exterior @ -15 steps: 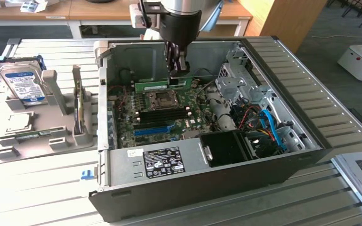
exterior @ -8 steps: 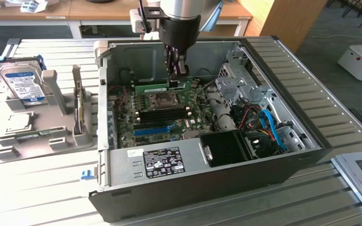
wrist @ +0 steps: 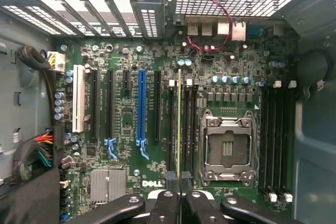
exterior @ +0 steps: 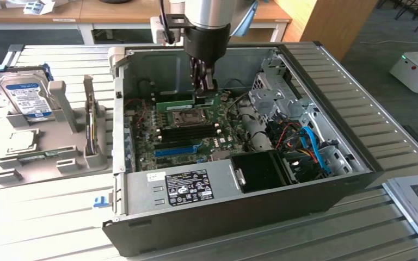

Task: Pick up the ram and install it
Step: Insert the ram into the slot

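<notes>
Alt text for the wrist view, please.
The gripper grips the ram, seen edge-on as a thin green line, over memory slots between the CPU socket and a long blue slot on the motherboard.

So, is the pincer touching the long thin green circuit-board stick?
Touching. The wrist view shows it: the black pincer is clamped on the thin green circuit-board stick from both sides, with no gap.

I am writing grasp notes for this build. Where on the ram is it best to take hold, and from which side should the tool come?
Grip the ram by its two flat faces at the upper long edge, coming from straight above. It stands on edge, in line with the memory slots, so its lower edge is left free. The tool is shut on it this way.
</notes>
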Tool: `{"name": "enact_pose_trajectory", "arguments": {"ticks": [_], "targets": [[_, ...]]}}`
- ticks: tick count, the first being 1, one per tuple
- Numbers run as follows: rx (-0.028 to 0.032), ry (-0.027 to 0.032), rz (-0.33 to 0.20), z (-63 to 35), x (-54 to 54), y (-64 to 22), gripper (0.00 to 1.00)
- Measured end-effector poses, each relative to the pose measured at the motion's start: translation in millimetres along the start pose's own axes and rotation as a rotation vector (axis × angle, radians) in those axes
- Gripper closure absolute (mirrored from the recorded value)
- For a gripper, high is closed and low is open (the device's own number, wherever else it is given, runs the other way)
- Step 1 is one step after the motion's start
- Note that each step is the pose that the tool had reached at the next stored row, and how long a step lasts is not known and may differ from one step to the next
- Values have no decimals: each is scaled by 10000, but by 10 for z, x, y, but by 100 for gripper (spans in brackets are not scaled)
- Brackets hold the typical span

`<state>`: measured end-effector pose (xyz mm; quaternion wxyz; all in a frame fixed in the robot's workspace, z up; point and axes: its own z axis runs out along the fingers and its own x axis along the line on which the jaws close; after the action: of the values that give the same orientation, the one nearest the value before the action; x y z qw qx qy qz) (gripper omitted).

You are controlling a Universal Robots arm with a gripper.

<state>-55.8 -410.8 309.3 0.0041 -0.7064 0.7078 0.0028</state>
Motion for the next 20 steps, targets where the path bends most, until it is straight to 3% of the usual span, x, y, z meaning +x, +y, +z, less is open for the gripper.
{"name": "enact_pose_trajectory", "arguments": {"ticks": [20], "targets": [[1,-1,27,236,2,0,88]]}}
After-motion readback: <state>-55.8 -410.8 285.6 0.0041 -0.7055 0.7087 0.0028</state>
